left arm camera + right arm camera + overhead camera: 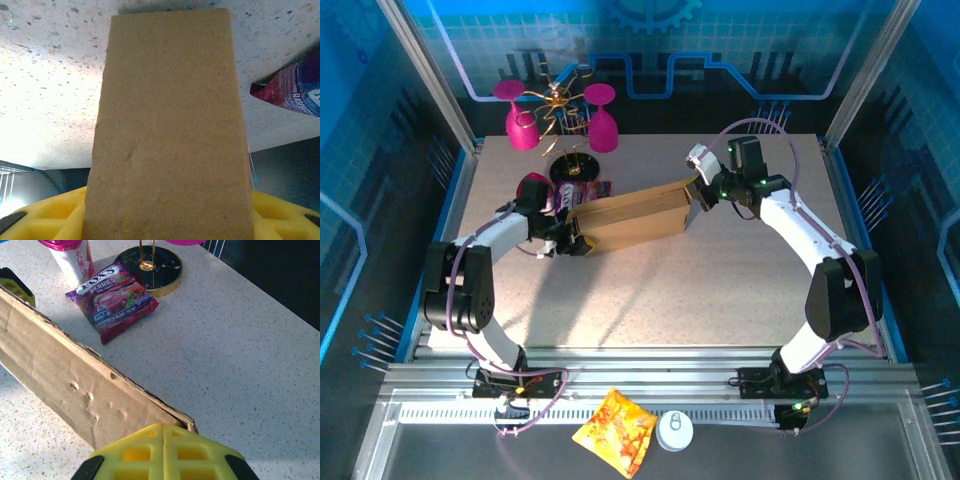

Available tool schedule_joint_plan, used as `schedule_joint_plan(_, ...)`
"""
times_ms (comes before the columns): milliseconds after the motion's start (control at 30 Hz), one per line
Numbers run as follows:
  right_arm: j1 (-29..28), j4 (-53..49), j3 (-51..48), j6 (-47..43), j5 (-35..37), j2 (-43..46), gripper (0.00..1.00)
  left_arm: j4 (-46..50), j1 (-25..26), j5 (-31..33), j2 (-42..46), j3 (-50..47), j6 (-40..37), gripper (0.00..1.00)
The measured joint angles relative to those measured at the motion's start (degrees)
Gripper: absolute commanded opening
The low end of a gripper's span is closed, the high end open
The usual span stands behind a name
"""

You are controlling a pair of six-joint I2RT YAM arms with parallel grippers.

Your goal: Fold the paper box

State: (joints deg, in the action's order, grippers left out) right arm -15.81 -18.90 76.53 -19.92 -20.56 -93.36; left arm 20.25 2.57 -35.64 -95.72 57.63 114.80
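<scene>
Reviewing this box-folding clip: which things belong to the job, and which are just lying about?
Job: paper box.
Lying about: purple snack packet, orange snack bag, pink cups, gold stand, small white round object.

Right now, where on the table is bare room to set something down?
Bare: the near half of the table, between the paper box and the near edge. Crowded: far left, with the purple packet and gold stand behind the box.

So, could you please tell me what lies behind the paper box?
A purple snack packet lies flat on the table beyond the paper box, a gold-rimmed stand base past it. Whatever sits under the box is hidden.
</scene>
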Motion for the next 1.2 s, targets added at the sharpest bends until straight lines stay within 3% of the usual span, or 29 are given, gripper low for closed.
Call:
schedule_joint_plan(500,-1.7,-2.7,0.5,4.3,3.3,-0.3,0.0,-0.7,0.0,0.0,-0.7,0.5,0.0,0.14)
schedule_joint_plan(567,-1.9,-2.9,0.5,5.6,3.6,-0.3,0.09,-0.9,0.0,0.0,-0.7,0.5,0.0,0.14)
schedule_joint_plan(667,-1.0,-3.4,0.5,8.9,3.2,-0.3,0.39,-0.9,0.0,0.0,-0.7,0.5,0.0,0.14)
schedule_joint_plan(767,1.2,-3.6,0.3,12.0,0.7,0.1,0.54,-0.6,0.0,0.2,-0.8,0.8,0.0,0.14)
schedule_joint_plan(900,7.0,-1.3,-2.6,18.0,-6.8,3.7,0.62,-0.1,0.0,0.4,-1.1,1.5,0.0,0.14)
schedule_joint_plan(1000,11.2,-0.3,-3.0,20.4,-11.3,4.9,0.63,0.9,0.0,0.4,-1.4,2.3,0.0,0.14)
schedule_joint_plan(1200,12.6,-8.3,7.5,19.0,-19.1,-3.3,0.61,3.6,-0.1,0.3,-2.4,4.4,0.0,0.17)
